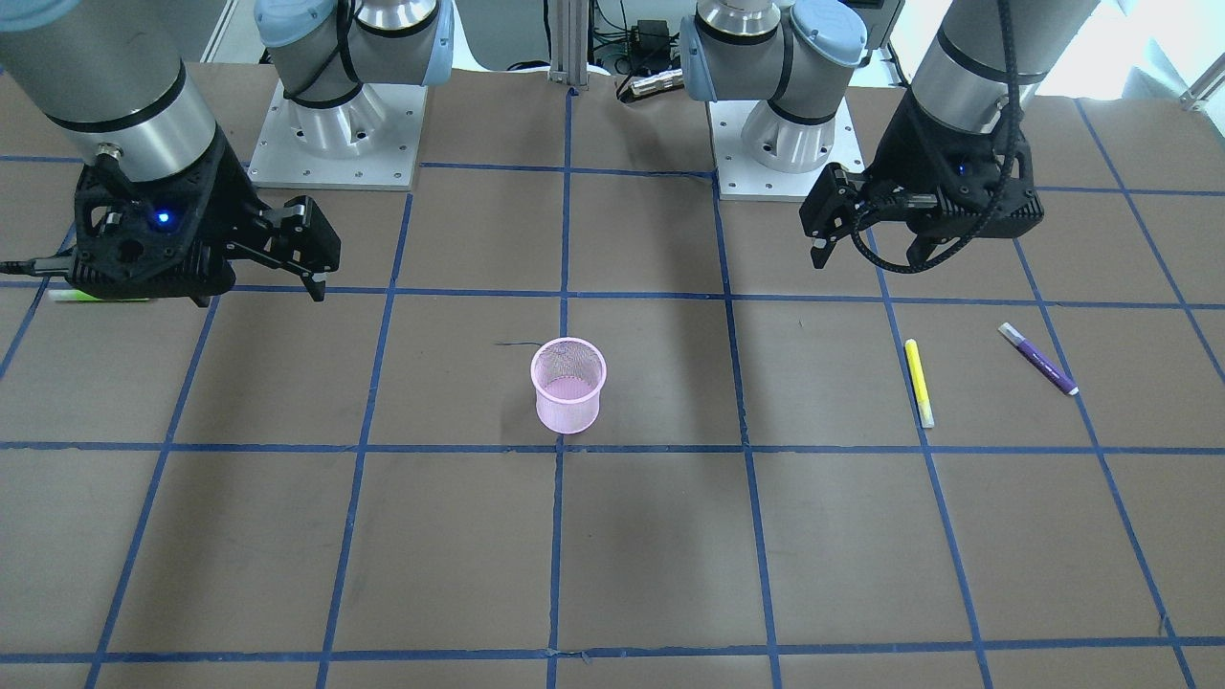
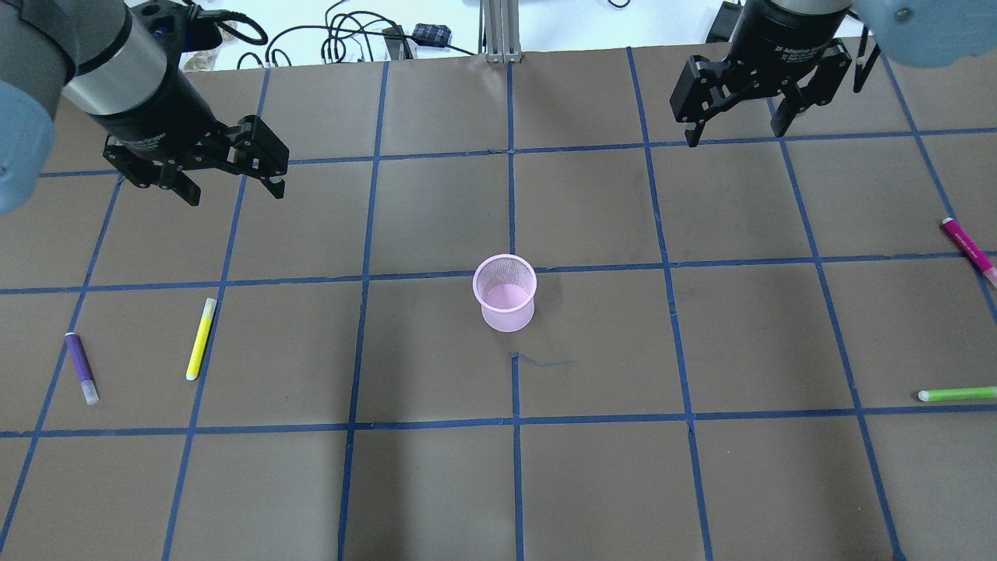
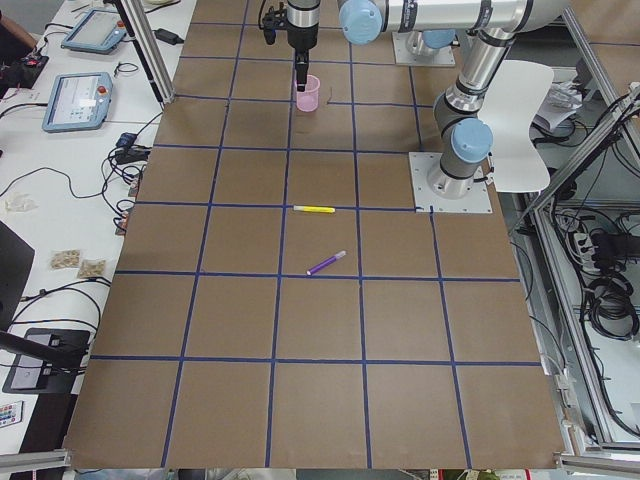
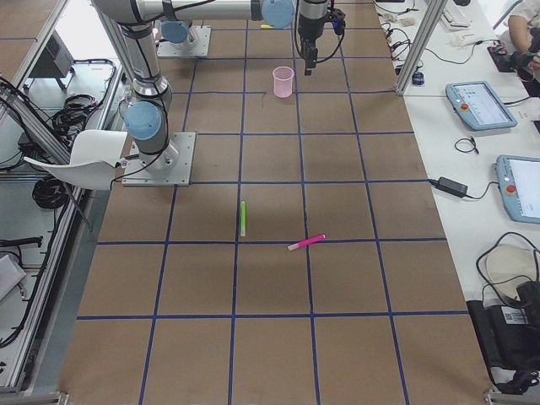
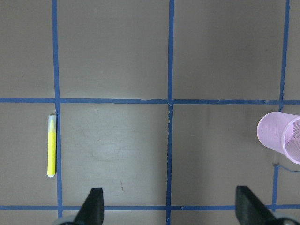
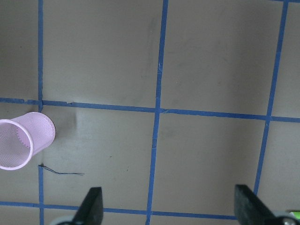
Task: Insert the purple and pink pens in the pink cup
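Observation:
The pink mesh cup stands upright and empty at the table's middle; it also shows in the front view. The purple pen lies flat at the far left and shows in the front view. The pink pen lies at the far right edge and shows in the exterior right view. My left gripper hovers open and empty, behind and left of the cup. My right gripper hovers open and empty, behind and right of it. Each wrist view shows the cup at its edge: right in the left view, left in the right view.
A yellow pen lies just right of the purple pen. A green pen lies near the right edge, in front of the pink pen. The brown table surface carries a blue tape grid. Cables and a post stand beyond the far edge.

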Controlling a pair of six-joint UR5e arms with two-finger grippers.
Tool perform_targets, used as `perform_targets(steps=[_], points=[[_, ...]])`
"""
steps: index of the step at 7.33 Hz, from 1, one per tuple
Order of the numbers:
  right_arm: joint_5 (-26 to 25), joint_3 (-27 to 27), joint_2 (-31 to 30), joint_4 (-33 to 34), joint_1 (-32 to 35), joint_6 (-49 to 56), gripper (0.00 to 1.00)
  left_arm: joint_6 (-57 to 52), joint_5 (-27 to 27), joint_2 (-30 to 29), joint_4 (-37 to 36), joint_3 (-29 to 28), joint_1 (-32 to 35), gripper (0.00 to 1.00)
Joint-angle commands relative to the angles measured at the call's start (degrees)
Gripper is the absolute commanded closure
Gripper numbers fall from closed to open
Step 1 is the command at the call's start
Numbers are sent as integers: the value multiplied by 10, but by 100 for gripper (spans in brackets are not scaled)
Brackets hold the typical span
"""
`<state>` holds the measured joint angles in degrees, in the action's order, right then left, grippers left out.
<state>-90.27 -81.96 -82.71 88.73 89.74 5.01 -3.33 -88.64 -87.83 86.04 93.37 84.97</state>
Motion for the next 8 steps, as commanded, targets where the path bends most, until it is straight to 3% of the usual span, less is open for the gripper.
perform_targets(steps=[1, 5, 7, 8], points=[[-1, -1, 0, -1, 0, 0, 0, 2, -1, -1, 1, 1, -2, 0], [-2, 3, 0, 3, -71, 93, 0, -1, -4, -1, -3, 8, -9, 0], [-5, 0, 19, 13, -180, 198, 0, -1, -5, -4, -9, 9, -23, 0], [-5, -4, 57, 34, -238, 247, 0, -7, -3, -15, -19, 10, -64, 0]])
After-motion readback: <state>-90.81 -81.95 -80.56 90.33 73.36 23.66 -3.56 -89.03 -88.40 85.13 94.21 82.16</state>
